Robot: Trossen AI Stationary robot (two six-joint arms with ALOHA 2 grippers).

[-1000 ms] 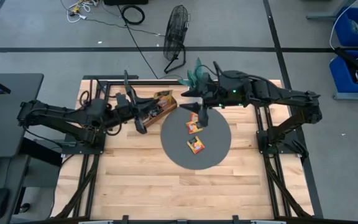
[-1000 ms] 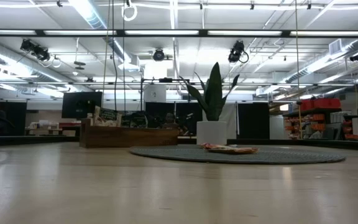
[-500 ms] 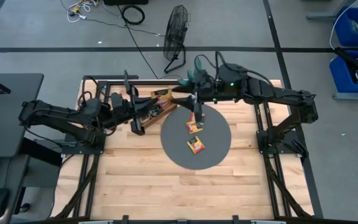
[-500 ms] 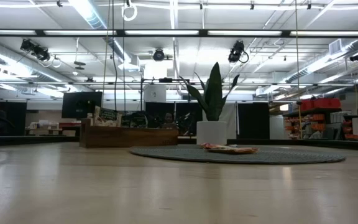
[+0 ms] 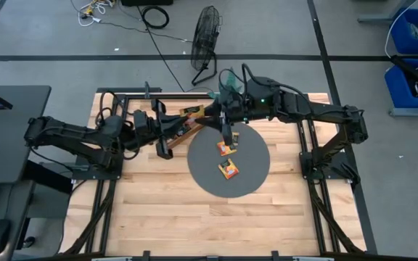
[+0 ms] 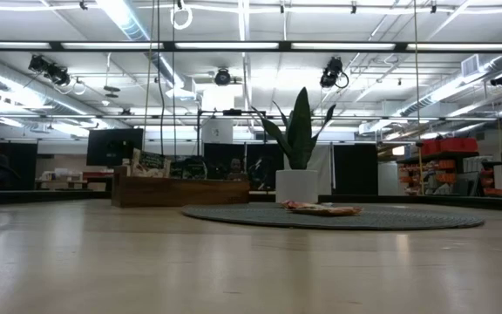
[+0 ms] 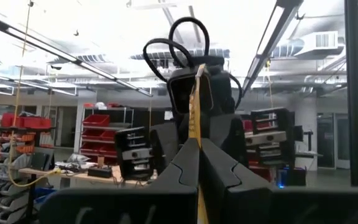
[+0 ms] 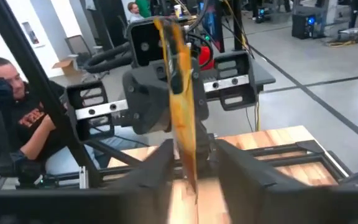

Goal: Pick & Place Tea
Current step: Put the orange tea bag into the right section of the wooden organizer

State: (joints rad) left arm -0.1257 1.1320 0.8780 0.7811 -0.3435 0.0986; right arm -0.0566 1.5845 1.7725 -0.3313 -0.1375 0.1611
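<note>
One orange-yellow tea sachet (image 7: 196,106) (image 8: 178,81) is up in the air between my two grippers, seen edge-on in both wrist views. My left gripper (image 7: 197,158) (image 5: 180,119) is above the wooden tray (image 5: 180,132) and is shut on the sachet. My right gripper (image 8: 194,165) (image 5: 220,116) faces the left one. It is open, with one finger on each side of the same sachet. Three more orange sachets (image 5: 227,148) (image 5: 228,170) lie flat on the round grey mat (image 5: 256,174). My left gripper pinches the sachet between its two fingers by the sachet's lower edge (image 7: 199,180). The fingers slant upward toward the table's right side. The sachet stands upright above them, lifted clear of tray and table.
The tray (image 6: 168,192) holds further sachets and stands left of the mat (image 6: 408,218). A potted plant (image 5: 231,81) (image 6: 299,131) is at the table's far edge. A person (image 8: 17,106) sits beyond the table. Bare wood lies toward the near edge.
My right arm has moved from over the mat toward the table's left, up to the left gripper. My left gripper has stayed nearly in place, only rising and tilting a little. The three sachets on the mat have stayed where they were.
</note>
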